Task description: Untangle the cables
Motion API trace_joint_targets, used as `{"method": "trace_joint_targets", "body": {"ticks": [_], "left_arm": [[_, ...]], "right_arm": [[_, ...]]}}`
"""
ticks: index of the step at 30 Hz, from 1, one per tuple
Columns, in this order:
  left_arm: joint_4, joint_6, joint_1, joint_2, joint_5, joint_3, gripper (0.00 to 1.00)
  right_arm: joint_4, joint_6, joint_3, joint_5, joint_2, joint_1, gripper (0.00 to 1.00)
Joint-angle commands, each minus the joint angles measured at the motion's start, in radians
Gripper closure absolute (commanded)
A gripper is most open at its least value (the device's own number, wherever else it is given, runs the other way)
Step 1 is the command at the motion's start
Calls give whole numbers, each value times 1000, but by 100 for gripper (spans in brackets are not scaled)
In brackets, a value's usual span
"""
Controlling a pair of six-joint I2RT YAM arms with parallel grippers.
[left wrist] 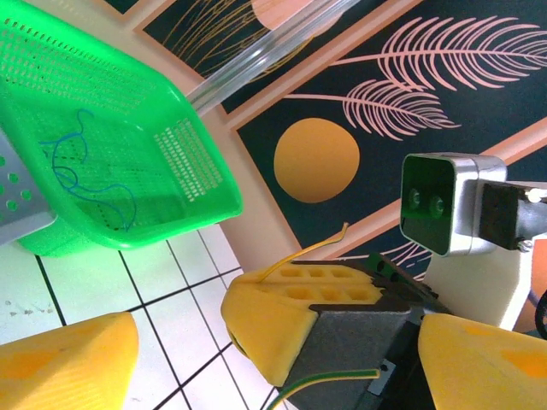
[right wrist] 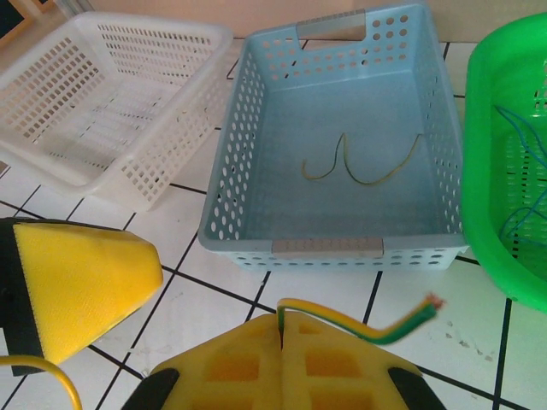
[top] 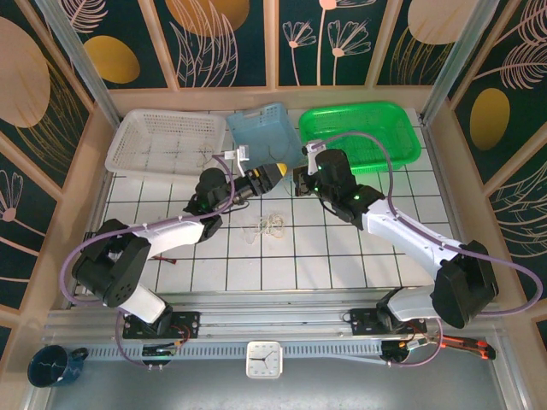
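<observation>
**Top external:** The left gripper (top: 270, 173) and the right gripper (top: 302, 181) meet tip to tip just in front of the blue basket (top: 267, 126). Their jaws are too small here to read. At 6 o'clock from them a loose tangle of pale cables (top: 270, 226) lies on the tiled table (top: 342, 256). A white basket (top: 167, 141) sits at 10 o'clock and a green basket (top: 363, 132) at 2 o'clock.

**Right wrist:** The right gripper's pads (right wrist: 248, 367), cut off at 6 o'clock, are pressed together on a yellow-green wire (right wrist: 376, 331). Its bare end points toward 3 o'clock. One left finger (right wrist: 77, 282) at 9 o'clock blocks the tiles behind it. At 12 o'clock the blue basket holds a second yellow-green wire (right wrist: 359, 166).

**Left wrist:** The left gripper's yellow fingers (left wrist: 68, 363) are cropped at both bottom corners. They stand wide apart on either side of the right gripper's clamped pads. At 10 o'clock the green basket holds a blue wire (left wrist: 77, 171).
</observation>
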Motion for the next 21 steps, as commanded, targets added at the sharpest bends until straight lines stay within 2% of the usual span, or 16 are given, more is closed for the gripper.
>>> {"method": "trace_joint_targets", "body": {"ticks": [1,4,8,13,17,21], "left_arm": [[63,-7,4,18,23,33,18],[67,-7,3,34,29,44,24],[79,-9,3,52,32,52,39],[94,-15,2,62,23,58,68],[82,1,2,46,-11,59,99],[7,59,5,17,-58,90,100]], "right_arm": [[31,19,-6,-8,4,1,100],[32,22,-8,-10,4,2,100],[38,31,-19,-10,-1,3,100],[59,58,-49,0,-17,-1,100],[86,135,-101,34,-37,-31,100],[116,268,-175,49,-63,-97,100]]}}
